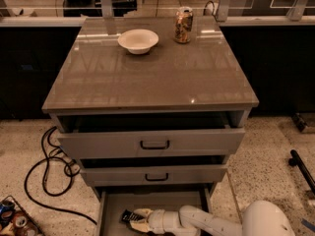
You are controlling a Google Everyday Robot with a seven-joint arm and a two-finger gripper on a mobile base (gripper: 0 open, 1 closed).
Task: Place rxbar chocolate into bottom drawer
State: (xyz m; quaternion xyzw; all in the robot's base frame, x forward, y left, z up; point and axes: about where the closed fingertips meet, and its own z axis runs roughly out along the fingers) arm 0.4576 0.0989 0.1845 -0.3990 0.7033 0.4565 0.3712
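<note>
The bottom drawer (115, 205) is pulled open below the two upper drawers, and its grey floor shows. My white arm reaches into it from the lower right. My gripper (137, 219) is low inside the drawer, at its left middle, half open and opening around the rxbar chocolate (129, 216). The bar's black wrapper end sticks out to the left of the fingers, at or just above the drawer floor.
On the cabinet top (152, 73) stand a white bowl (138, 40) and a brown drink can (183, 25). The top drawer (152, 142) and middle drawer (155, 174) are partly open above the arm. A black cable (47, 173) loops on the floor at left.
</note>
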